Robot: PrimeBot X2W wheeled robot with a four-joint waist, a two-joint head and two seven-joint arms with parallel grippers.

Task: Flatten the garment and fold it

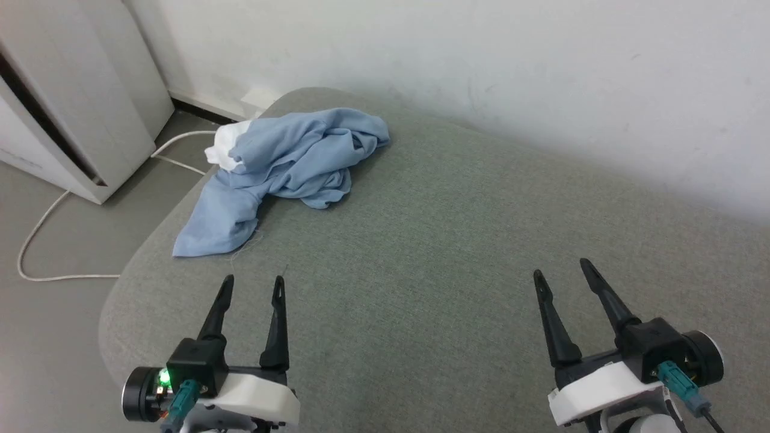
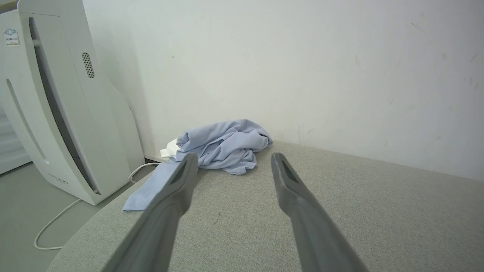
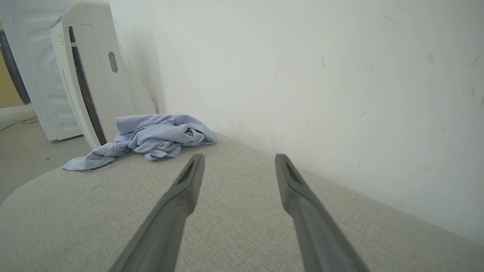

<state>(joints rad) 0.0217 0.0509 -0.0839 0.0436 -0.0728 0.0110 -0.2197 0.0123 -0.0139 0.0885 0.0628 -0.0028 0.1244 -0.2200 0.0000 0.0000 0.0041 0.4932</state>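
From the head view, the garment [image 1: 289,162] lies crumpled in a heap at the far left corner of the grey upholstered surface [image 1: 457,258]. Its white collar [image 1: 224,147] is bunched toward the edge, and one light blue flap trails down toward the left rim. The left gripper [image 1: 252,281] and the right gripper [image 1: 560,269] hover low over the near side, well apart from each other and from the cloth. Both have their fingers spread and hold nothing (a ready stance, I judge, since no flattening has begun). The left one sits nearer the trailing flap, so it seems the natural arm to reach first. A white appliance [image 1: 72,102] stands on the floor [image 1: 78,240] beyond the left edge, with a pale cable [image 1: 43,221] looping beside it. In the left wrist view, that gripper's two fingers [image 2: 291,189] frame the heap ahead with a wide gap between them. The flap lies by the surface's curved edge, and drawing it inward would likely keep the shirt from sliding off. In the right wrist view, the fingers [image 3: 185,189] are likewise parted and empty. The heap sits far off to the left by the wall [image 3: 340,75], so this arm would need a long reach across.
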